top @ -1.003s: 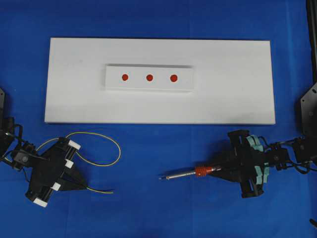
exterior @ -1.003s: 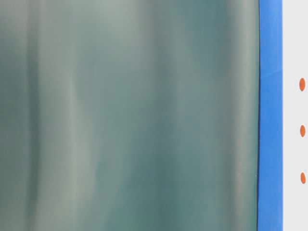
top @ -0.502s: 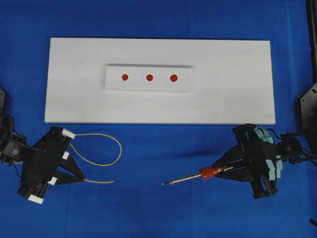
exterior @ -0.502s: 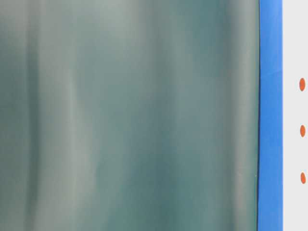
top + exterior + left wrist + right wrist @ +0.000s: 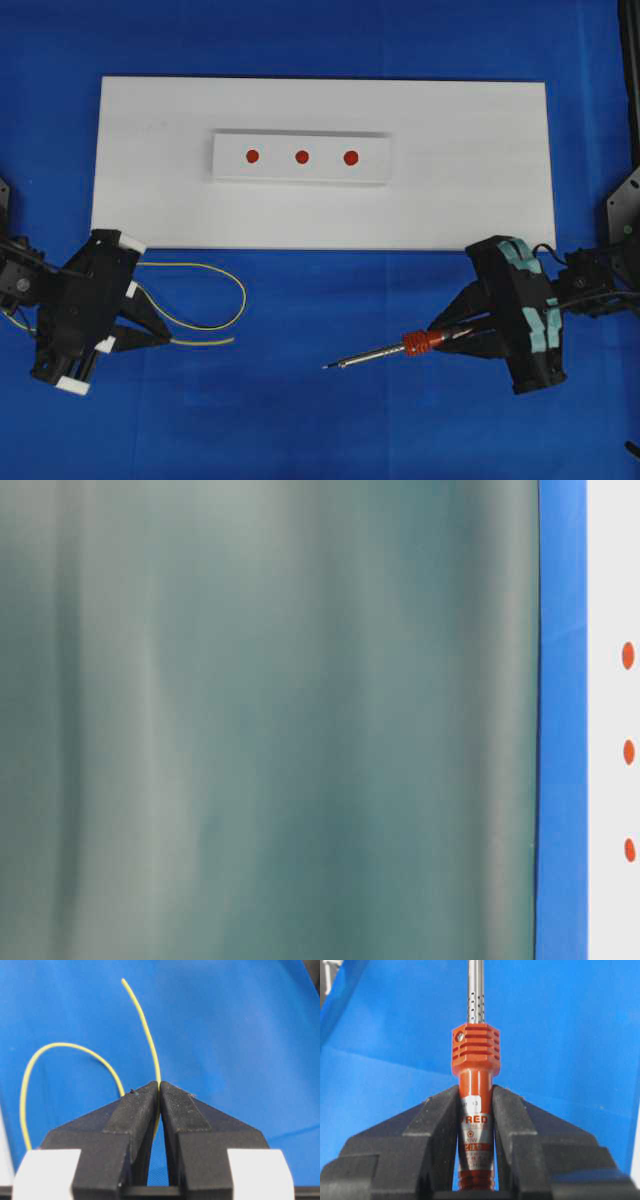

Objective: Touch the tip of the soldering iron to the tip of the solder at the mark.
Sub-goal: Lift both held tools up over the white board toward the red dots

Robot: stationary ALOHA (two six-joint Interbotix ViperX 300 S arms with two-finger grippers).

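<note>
Two grippers, each already loaded, lie on the near side of the white board [image 5: 480, 200], off its edge. Left gripper [image 5: 159, 1091]: jaws clenched on the solder [image 5: 142, 1020], whose free end juts past the fingertips while a slack loop trails beside them. Such thin, light wire will likely bend and sway, so a grip close to the tip suits it. Right gripper [image 5: 476, 1105]: jaws clamped on the iron [image 5: 475, 1055] at its handle, behind the ribbed red collar; being stiff, its point should track the wrist. Handle print reads "RED"; smaller text is illegible. Three red marks [image 5: 301, 156] sit mid-board, well apart from both tips.
</note>
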